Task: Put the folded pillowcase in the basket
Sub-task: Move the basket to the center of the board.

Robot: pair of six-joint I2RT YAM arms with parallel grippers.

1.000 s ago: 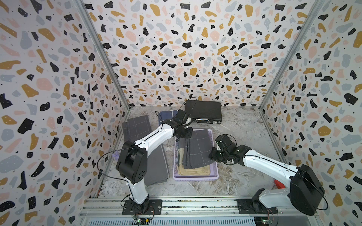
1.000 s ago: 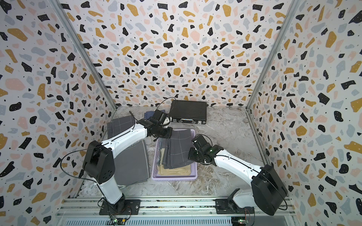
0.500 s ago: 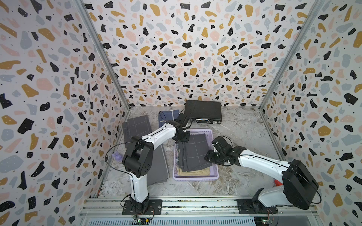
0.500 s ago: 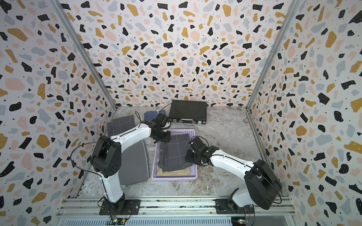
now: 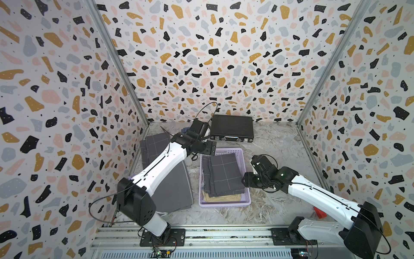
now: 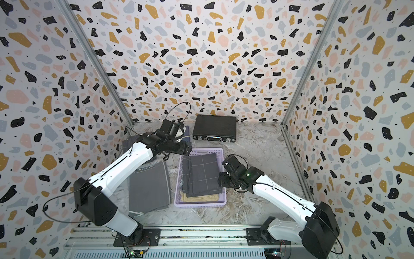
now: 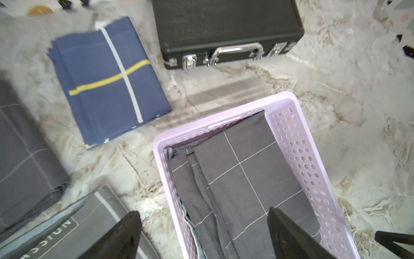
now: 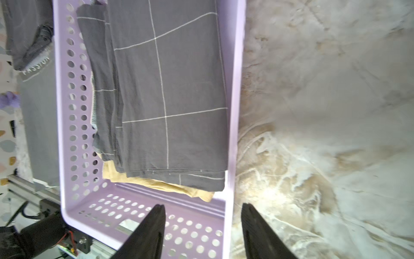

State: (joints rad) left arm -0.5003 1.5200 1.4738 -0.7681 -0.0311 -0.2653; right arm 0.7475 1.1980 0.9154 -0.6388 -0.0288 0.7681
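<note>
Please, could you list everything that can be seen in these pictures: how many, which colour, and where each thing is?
basket: one, lavender, middle of the table.
pillowcase: one, dark grey with thin white lines, folded, on top inside the basket.
tan cloth: one, tan, in the basket under the pillowcase.
case: one, black with metal latches, by the back wall.
blue cloth: one, navy with yellow and white stripes, beside the case.
lettered cloth: one, grey, left of the basket.
checked cloth: one, dark grey, behind the lettered cloth.
red thing: one, partly hidden by the right arm.
table: one, grey marble look.
left gripper: black, open, above the basket's far end.
right gripper: black, open, at the basket's right side.
</note>
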